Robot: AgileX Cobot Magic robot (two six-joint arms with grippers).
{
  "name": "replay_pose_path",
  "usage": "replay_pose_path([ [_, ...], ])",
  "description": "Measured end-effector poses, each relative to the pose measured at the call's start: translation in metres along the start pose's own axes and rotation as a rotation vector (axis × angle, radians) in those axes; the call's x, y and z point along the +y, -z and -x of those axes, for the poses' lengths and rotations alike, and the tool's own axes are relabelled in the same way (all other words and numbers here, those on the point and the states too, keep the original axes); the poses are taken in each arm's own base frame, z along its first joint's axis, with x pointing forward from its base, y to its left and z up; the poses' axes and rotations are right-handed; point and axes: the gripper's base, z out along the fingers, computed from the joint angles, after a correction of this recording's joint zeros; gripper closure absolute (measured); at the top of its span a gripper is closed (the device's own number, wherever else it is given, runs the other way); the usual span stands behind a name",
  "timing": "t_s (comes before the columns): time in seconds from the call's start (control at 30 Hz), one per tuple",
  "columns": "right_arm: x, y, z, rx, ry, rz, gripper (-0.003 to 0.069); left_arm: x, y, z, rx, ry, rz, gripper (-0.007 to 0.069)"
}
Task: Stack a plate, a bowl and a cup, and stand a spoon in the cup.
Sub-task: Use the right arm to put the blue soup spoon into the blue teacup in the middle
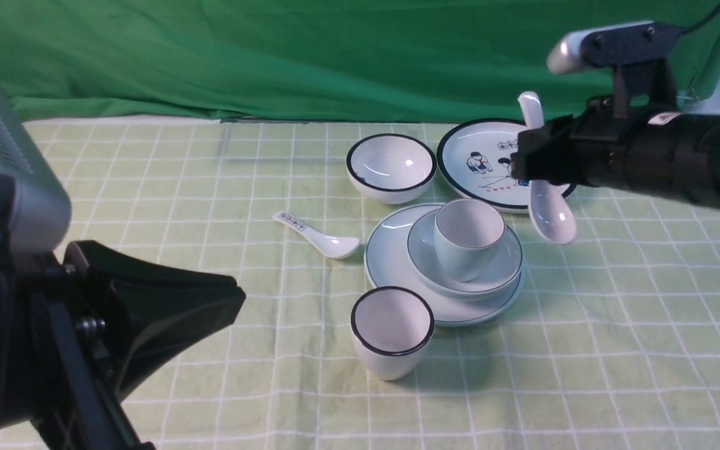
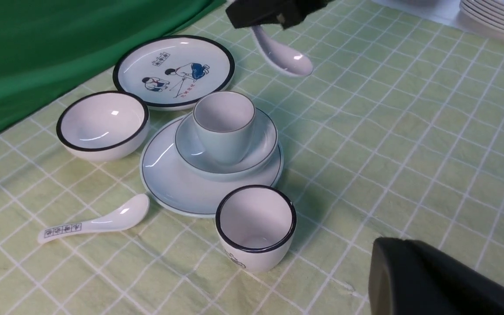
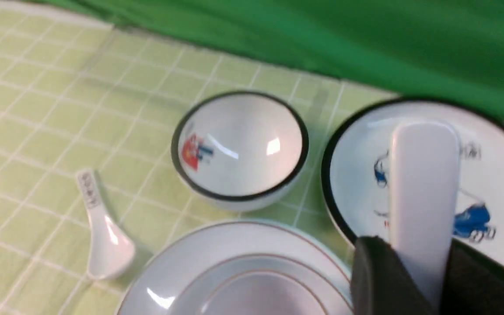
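On checked cloth [image 1: 210,187], cup [image 1: 467,240] sits in bowl [image 1: 511,257], bowl on plate [image 1: 388,257].

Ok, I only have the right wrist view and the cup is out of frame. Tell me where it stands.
Observer: The cup stands upright in the bowl, which sits on the plate.
Operator: Now describe how the spoon hangs.
Observer: The spoon hangs scoop down and handle up, with the right jaws shut on its handle. It is raised, off to the right of the cup rather than over it.
Operator: Report anything close to the stack on my side.
Observer: A black-rimmed cup stands upright right by the plate's near edge, to the left of the stacked cup.
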Motion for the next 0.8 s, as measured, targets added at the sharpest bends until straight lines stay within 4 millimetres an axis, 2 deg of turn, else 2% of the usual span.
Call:
replay_pose_path([
  [0.1, 0.028, -0.002, 0.001, -0.092, 0.105, -0.014, 0.0493, 0.000, 0.000, 0.000, -0.002, -0.002, 0.001, 0.0624],
  [0.17, 0.038, -0.002, 0.005, -0.155, 0.137, -0.020, 0.0493, 0.000, 0.000, 0.000, -0.003, -0.002, 0.002, 0.0624],
  [0.37, 0.041, -0.016, 0.003, -0.247, 0.105, -0.036, 0.0493, 0.000, 0.000, 0.000, -0.004, -0.002, 0.002, 0.0624],
  [0.53, 0.046, -0.042, -0.016, -0.252, 0.087, -0.001, 0.0493, 0.000, 0.000, 0.000, -0.004, 0.005, 0.000, 0.0624],
  [0.8, 0.037, -0.063, -0.036, -0.217, 0.034, 0.018, 0.0493, 0.000, 0.000, 0.000, -0.005, 0.013, -0.002, 0.0624],
])
